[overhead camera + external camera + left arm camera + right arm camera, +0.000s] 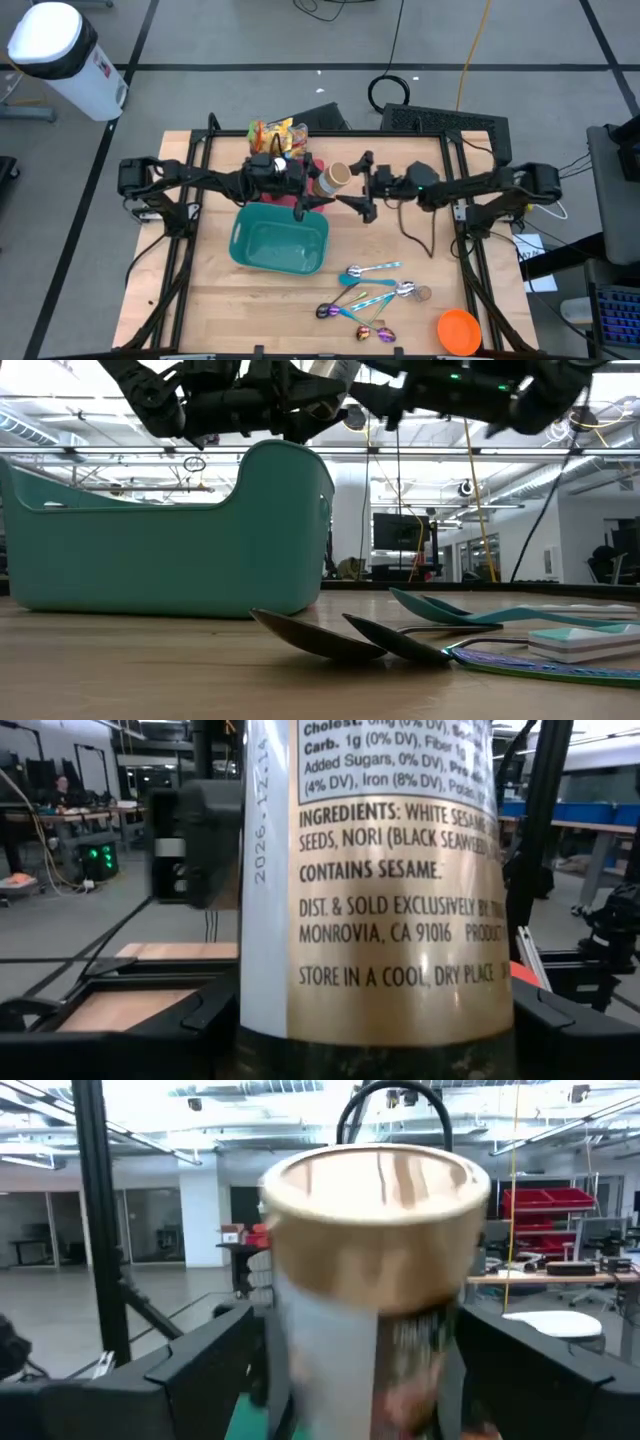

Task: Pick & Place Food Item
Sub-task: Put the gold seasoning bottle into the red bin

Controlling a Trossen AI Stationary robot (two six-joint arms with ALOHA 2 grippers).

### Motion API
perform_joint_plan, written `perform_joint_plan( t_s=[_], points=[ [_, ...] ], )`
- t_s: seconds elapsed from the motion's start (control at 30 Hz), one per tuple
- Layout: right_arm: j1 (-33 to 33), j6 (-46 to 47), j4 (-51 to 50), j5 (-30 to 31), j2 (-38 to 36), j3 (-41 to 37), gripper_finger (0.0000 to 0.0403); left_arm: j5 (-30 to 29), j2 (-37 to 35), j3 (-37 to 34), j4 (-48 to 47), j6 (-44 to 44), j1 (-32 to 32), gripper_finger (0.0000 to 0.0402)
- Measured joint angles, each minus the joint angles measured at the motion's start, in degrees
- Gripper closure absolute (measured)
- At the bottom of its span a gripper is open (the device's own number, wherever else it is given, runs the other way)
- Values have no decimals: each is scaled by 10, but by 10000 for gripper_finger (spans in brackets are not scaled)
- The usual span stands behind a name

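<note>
Light wooden desk [210, 300]: teal plastic bin [279, 240] centre, orange disc [459, 330] near front right corner, grey room floor around. Left gripper [318, 190] and right gripper [352, 187] meet at gold-capped cylindrical seasoning jar [332, 178]; cannot tell grip.

- Left tool [318, 182] and right tool [352, 186] meet tip to tip over the table [200, 300], the can [333, 177] filling the gap between them.
- Below the left tool: teal bin [279, 242], open-topped, interior bare.
- Behind the left tool: snack bags [277, 134] crowd the far edge.
- Nearward of the right tool: spoons [365, 295] and orange bowl [458, 330]; bare wood between.
</note>
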Motion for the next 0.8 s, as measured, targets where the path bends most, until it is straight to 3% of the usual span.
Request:
perform_joint_plan(
  t_s=[0.4,0.67,0.8],
  points=[
    [1,11,9,4,101,65,81,-16,-3,0,-14,7,0,134],
    [6,13,4,7,101,64,134,-28,-5,-1,-19,5,0,133],
    [4,24,-92,10,54,63,134,-36,-19,0,-63,-38,2,87]
  ],
)
